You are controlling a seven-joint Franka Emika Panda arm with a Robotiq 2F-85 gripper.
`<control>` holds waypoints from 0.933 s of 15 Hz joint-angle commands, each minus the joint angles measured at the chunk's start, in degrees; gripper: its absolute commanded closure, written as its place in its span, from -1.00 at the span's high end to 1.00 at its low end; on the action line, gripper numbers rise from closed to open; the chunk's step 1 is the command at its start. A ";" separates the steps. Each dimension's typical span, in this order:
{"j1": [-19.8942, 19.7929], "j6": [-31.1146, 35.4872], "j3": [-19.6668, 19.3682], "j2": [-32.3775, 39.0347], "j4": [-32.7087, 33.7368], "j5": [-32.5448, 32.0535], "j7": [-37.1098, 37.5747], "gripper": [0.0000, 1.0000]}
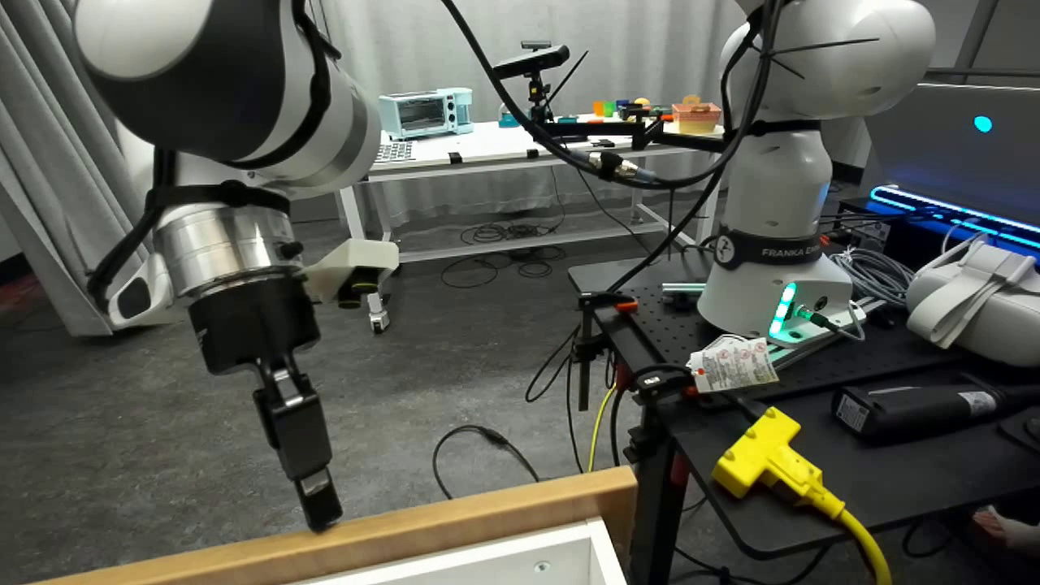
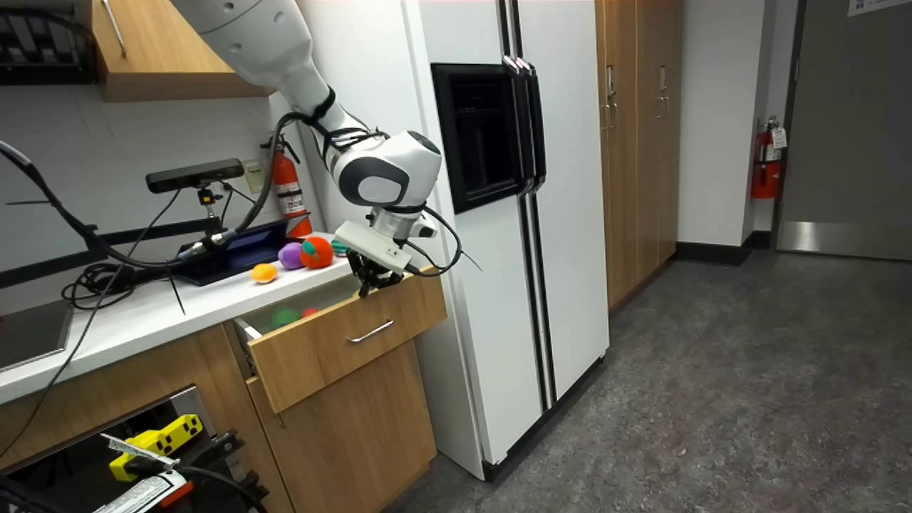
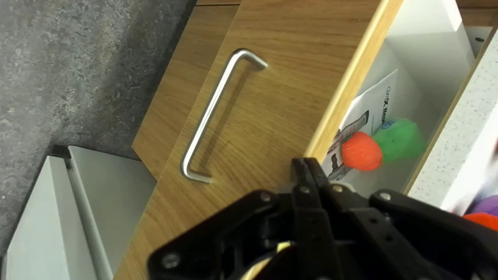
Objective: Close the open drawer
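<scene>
My tool points down at the top edge of the drawer, its fingers pressed together. In an exterior view their tips show against the pale wooden rim; I cannot tell whether they touch it. The drawer stands open, jutting out from beneath the white worktop, just beside the fridge. In the wrist view I see a metal handle fixed to its wooden front and, inside it, a round red-orange item just beside a green item, with a printed sheet partly hidden by the red-orange one. Above, on the worktop, a purple item sits right next to a red item with a green patch, with a small orange item near them and a fire extinguisher behind.
</scene>
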 commanded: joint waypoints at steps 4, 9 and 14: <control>1.32 -2.70 0.25 -3.30 -0.27 1.46 -6.29 -1.00; 2.39 -6.02 -2.50 -8.80 -2.68 -3.15 -9.41 -0.36; 2.78 -3.81 -8.59 -15.09 -7.60 -15.07 -9.01 0.41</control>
